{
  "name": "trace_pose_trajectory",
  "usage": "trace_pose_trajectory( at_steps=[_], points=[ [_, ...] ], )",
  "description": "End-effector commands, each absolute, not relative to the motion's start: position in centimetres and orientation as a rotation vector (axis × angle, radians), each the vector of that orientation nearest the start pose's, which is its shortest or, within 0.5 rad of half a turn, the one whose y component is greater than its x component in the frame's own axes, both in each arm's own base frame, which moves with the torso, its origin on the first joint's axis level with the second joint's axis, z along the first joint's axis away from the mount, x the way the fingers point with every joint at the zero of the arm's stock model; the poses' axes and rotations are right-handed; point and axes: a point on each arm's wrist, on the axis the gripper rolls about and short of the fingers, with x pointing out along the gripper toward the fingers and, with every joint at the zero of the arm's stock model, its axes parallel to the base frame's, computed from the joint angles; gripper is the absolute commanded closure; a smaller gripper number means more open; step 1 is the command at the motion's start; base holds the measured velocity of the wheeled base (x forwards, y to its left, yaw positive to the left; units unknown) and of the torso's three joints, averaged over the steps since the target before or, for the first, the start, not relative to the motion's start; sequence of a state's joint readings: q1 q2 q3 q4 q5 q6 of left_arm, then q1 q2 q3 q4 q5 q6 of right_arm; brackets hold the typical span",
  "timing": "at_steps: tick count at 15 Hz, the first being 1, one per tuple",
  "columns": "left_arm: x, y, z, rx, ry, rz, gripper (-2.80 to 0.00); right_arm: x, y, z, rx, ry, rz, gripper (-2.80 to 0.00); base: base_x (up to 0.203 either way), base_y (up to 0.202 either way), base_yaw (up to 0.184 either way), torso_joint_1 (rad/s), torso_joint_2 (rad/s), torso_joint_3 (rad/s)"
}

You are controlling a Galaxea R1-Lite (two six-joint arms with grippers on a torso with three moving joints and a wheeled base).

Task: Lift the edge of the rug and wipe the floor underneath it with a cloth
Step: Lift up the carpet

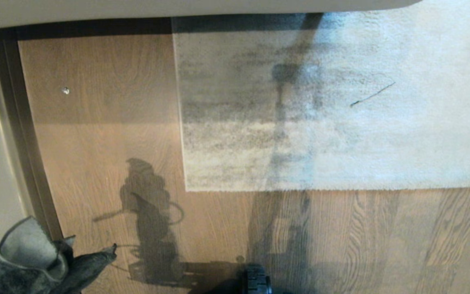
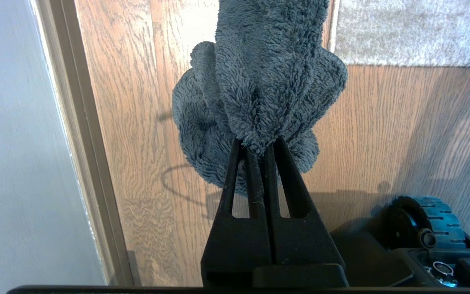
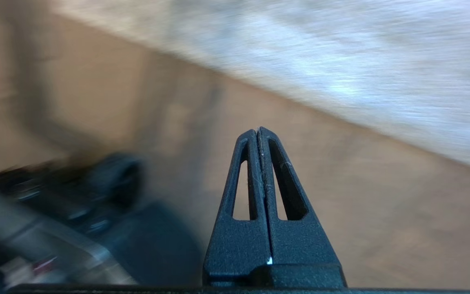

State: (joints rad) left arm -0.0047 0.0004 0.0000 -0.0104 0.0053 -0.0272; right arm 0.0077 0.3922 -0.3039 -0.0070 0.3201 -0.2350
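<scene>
The rug edge (image 1: 259, 188) is lying flat on the floor (image 1: 108, 163), its corner near the skirting. Beside that corner, the left gripper (image 2: 259, 145) is pinching the cloth (image 2: 259, 81) between closed fingers above the planks. The right gripper (image 3: 258, 130) is hanging empty, fingers pressed together, near the rug.

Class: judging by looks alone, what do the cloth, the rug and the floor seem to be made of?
Cloth: fluffy dark grey microfibre, by its shaggy pile. Rug: short-pile woven textile, grey-beige with dark streaks. Floor: wood or wood-look planks, grain visible, slightly glossy.
</scene>
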Motion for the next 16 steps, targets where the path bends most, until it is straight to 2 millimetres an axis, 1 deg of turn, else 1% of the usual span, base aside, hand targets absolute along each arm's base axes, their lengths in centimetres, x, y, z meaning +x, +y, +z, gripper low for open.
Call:
trace_pose_trajectory(
  at_steps=[1,4,6,7,9,12,14,16],
  points=[
    [-2.3,0.0,7.7,-0.028,-0.011,0.001,0.00,2.6,0.9,16.7,-0.185,0.156,0.427,0.00,0.000,0.000,0.000,0.000,0.00,0.000],
    [-2.3,0.0,7.7,-0.028,-0.012,0.001,0.00,5.5,1.0,16.2,-0.148,0.300,0.476,0.00,0.000,0.000,0.000,0.000,0.00,0.000],
    [-2.3,0.0,7.7,-0.028,-0.012,0.001,0.00,7.3,1.1,15.2,-0.129,0.384,0.489,0.00,0.000,0.000,0.000,0.000,0.00,0.000],
    [-2.3,0.0,7.7,-0.028,-0.012,0.001,0.00,7.9,1.1,14.6,-0.118,0.429,0.494,0.00,0.000,0.000,0.000,0.000,0.00,0.000],
    [-2.3,0.0,7.7,-0.028,-0.011,0.001,0.00,8.3,1.1,13.4,-0.092,0.533,0.504,0.00,0.000,0.000,0.000,0.000,0.00,0.000],
    [-2.3,0.0,7.7,-0.028,-0.012,0.001,0.00,8.7,1.2,12.1,-0.051,0.671,0.540,0.00,0.000,0.000,0.000,0.000,0.00,0.000],
    [-2.3,0.0,7.7,-0.028,-0.011,0.001,0.00,8.6,1.3,11.3,-0.010,0.716,0.603,0.00,0.000,0.000,0.000,0.000,0.00,0.000],
    [-2.3,0.0,7.7,-0.028,-0.012,0.001,0.00,8.5,1.5,10.8,0.045,0.724,0.701,0.00,0.000,0.000,0.000,0.000,0.00,0.000]
  ],
)
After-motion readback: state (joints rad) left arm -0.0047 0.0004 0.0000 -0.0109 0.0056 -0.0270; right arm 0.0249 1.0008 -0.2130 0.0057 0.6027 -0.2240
